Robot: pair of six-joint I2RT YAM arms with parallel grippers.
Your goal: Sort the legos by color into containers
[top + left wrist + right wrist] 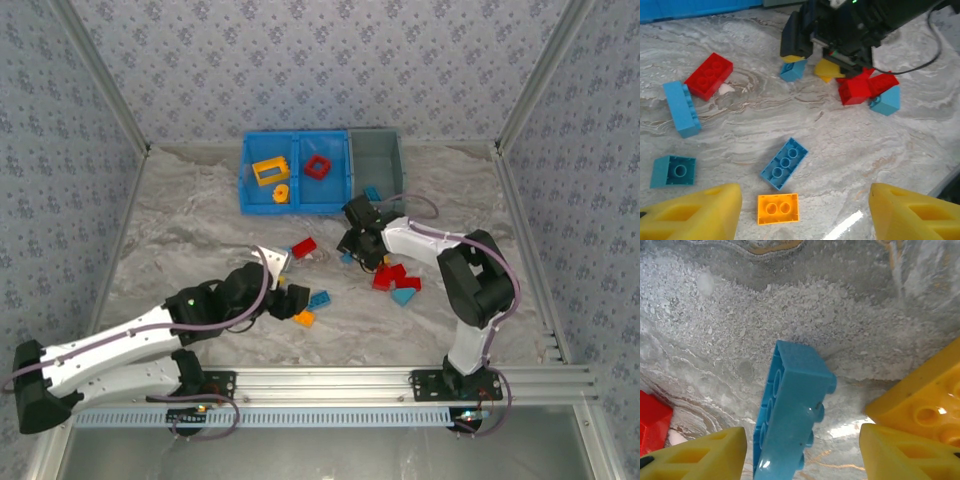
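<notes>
**Bricks on a swirly grey table**

Nearest is a ridged, shiny metal rail (330, 382) with both arms bolted to it. The left gripper (804, 196) hangs well above the table (200, 230). Its chunky yellow fingers (690, 212) are wide apart and hold nothing. Just under the gap lies a flat orange brick (778, 208), and past it an upturned blue brick (784, 163) with a row of round tubes. More legos lie around: a small square blue brick (673, 171), a long blue brick (682, 109) and a shiny red brick (708, 75).

Farther out, the right gripper (802, 435) points down at the table. Its yellow fingertips (910, 452) are apart too. A tipped blue brick (790, 410) stands in the gap with space on both sides, not squeezed. A yellow brick (925, 400) sits just to its right. Up close the table looks grainy like sand, with grey and white swirls.

At the far edge sit the containers, three joined plastic bins with smooth, straight walls. The left blue bin (255, 150) holds a yellow square frame (270, 171) and a small round yellow piece (280, 194). The middle blue bin (325, 195) holds a red square frame (318, 167). The grey bin (378, 160) is at the right end.

Blue-grey walls (300, 60) with little flower shapes stand all around, and silver posts (100, 75) mark the corners.
</notes>
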